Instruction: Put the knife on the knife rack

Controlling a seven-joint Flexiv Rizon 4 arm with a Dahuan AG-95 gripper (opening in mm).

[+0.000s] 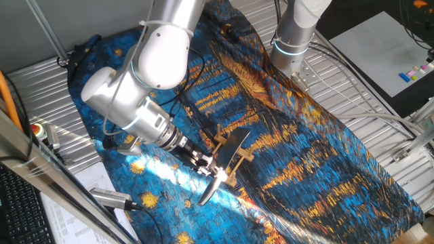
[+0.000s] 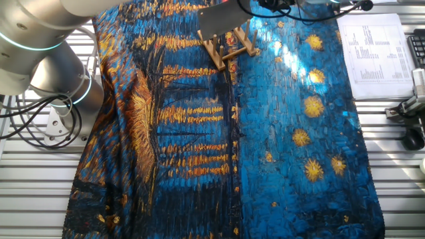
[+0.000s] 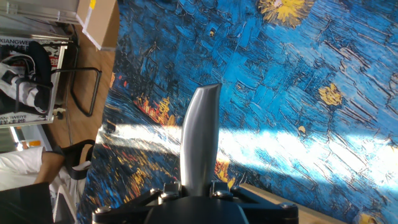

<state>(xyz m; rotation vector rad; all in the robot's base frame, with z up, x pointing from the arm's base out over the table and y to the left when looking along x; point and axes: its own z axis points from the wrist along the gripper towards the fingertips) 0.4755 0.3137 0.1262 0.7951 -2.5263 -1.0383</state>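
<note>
Starry blue-and-gold cloth (image 2: 279, 153) is covering the table. Above it, the gripper (image 1: 211, 167) is pinching the knife (image 1: 227, 154) by its smooth, likely slippery handle (image 3: 199, 140), while the stiff, probably heavy blade is sitting over the knife rack (image 2: 232, 46).

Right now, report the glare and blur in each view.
One fixed view: a sunlit band washes out the cloth near the gripper. The other fixed view: a bright sunlit patch on the cloth, the knife at the top edge. Hand view: a bright stripe crosses the cloth; the knife handle shines, slightly soft.
</note>
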